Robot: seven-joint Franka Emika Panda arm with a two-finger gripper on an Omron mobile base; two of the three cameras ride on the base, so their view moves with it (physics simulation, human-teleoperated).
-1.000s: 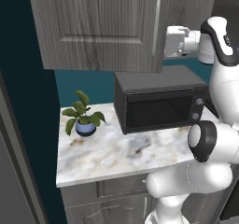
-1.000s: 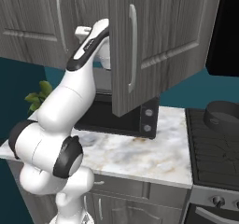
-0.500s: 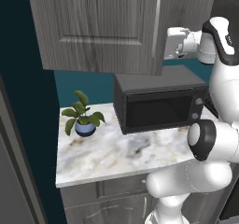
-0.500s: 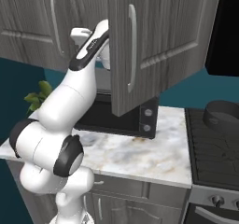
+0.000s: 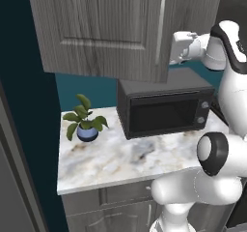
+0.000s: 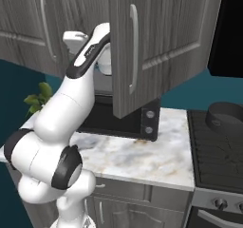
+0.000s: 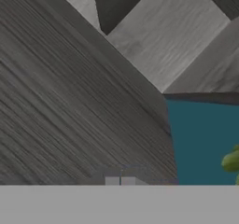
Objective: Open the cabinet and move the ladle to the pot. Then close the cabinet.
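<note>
Cabinet [image 6: 161, 37] right door swung open over microwave [image 5: 164, 105]; left door [image 5: 106, 28] partly open. Ladle unseen. Pot [image 6: 227, 117] on stove, far right. Hand [image 5: 179, 47] clenched, empty, nudged slightly nearer left door since half-second ago: opening still underway.

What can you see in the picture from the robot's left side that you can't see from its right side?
From the left side you see the whole potted plant with its blue pot, and the microwave's front. From the right side you see the stove with the dark pot on it, and a cabinet door swung open. Both show the white arm, the microwave and the marble counter.
</note>
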